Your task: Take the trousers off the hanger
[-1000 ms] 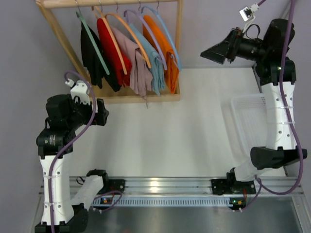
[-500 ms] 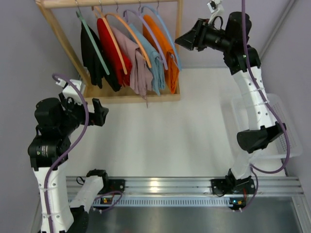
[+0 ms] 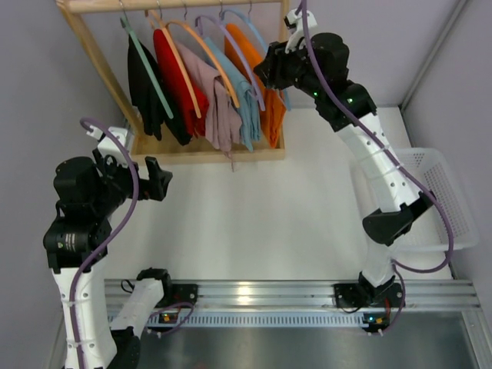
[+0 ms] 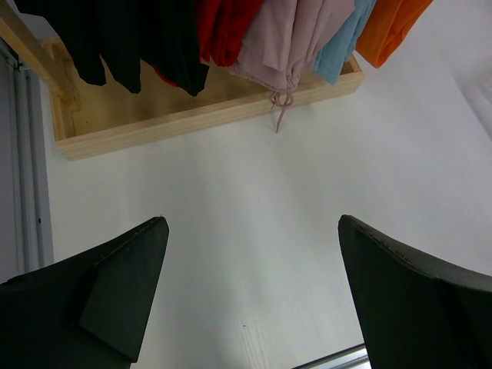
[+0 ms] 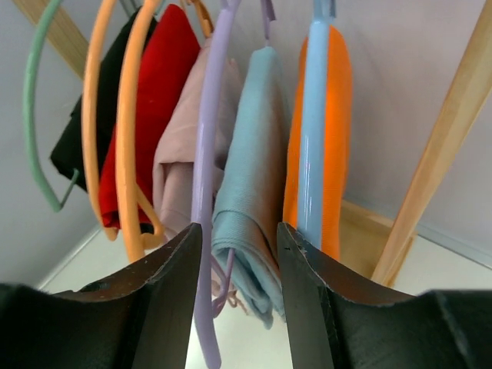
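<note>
At the far edge of the surface [image 3: 254, 207], the right pincer [image 5: 237, 231], jaws parted and empty, faces the rack [image 3: 207, 154] just beside the hanger [image 5: 314, 115] draped with the trousers [image 5: 338, 100], apparently lining up a grasp. The left pincer [image 4: 254, 269], also open, hovers near the left edge.

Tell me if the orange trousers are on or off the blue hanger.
On. The trousers drape over the hanger, which hangs on the rack; the right gripper is partly open, holding nothing.
</note>
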You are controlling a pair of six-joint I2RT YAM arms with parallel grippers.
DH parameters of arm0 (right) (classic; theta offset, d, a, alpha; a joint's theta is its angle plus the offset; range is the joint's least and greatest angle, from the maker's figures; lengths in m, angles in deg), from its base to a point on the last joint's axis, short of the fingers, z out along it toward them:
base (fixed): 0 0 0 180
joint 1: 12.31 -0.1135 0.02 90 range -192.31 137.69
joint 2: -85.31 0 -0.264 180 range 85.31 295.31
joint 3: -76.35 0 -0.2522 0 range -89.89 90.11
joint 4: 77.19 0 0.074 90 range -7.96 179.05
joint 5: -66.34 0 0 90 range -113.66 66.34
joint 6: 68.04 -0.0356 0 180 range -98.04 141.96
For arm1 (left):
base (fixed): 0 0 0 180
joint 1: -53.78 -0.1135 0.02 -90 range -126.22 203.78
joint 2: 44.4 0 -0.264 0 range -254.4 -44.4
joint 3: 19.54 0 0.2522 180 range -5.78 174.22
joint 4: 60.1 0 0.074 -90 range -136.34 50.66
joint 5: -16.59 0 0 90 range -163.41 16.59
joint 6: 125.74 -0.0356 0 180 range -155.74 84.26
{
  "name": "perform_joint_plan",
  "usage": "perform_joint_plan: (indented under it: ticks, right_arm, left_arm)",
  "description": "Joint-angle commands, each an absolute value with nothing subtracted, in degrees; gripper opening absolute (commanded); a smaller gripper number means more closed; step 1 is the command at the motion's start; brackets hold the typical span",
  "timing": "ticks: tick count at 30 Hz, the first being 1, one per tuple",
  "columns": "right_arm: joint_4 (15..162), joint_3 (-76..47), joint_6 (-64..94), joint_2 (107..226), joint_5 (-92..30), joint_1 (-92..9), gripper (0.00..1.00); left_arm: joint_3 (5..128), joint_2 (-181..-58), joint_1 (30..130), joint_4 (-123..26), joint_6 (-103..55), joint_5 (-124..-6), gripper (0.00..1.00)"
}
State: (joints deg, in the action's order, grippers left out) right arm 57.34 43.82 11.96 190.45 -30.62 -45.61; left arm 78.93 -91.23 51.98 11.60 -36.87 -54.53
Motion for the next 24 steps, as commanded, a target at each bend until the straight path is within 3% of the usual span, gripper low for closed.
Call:
perform_joint_plan:
  ticks: [1, 17, 24]
  right_arm:
    - [57.23, 46.52, 15.27, 191.74, -21.03, -46.59, 0.45]
    - [65.22, 39.77, 18.09, 179.54, -27.27, -46.76, 0.47]
    - [63.38, 39.32, 20.37, 181.11, -26.12, -46.68, 0.48]
  left_arm:
    - [80.71, -90.63, 52.11, 10.44, -35.92, -53.37, 0.99]
    - [78.34, -89.31, 52.11, 10.35, -36.01, -52.05, 0.99]
    - [78.77, -89.66, 51.58, 10.35, -34.42, -51.17, 0.99]
